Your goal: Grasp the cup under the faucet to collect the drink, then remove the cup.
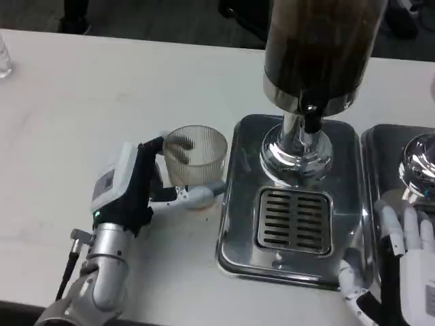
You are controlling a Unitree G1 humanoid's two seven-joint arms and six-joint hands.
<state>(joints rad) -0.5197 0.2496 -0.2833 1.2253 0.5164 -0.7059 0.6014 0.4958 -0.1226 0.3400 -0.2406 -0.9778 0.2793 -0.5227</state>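
A clear ribbed cup (pixel 197 161) stands upright on the white table (pixel 81 115) at centre-left of the frame, its long axis vertical and its open mouth facing up toward the camera. It sits just left of the dispenser's steel drip tray (pixel 239 224), off the tray and clear of the slotted grille (pixel 293 219). It holds no drink.

The left hand (pixel 146 187) grasps the cup from the lower left: 1 finger (pixel 200 195) wraps across the near side at the base, while dark fingertips show through the ribbed wall on the far left side. Its silver forearm (pixel 105 268) runs down to the lower-left corner.

To the right of the cup, the dispenser's dark cylindrical tank (pixel 319 47) fills the upper centre, with the faucet (pixel 311 121) and chrome column (pixel 296 153) directly above the grille, well to the right of the cup.

At the lower right, the right hand (pixel 401 261) rests by the tray's right edge, fingers extended and apart, holding nothing. A 2nd chrome fixture (pixel 418 166) sits at the right edge of the frame.
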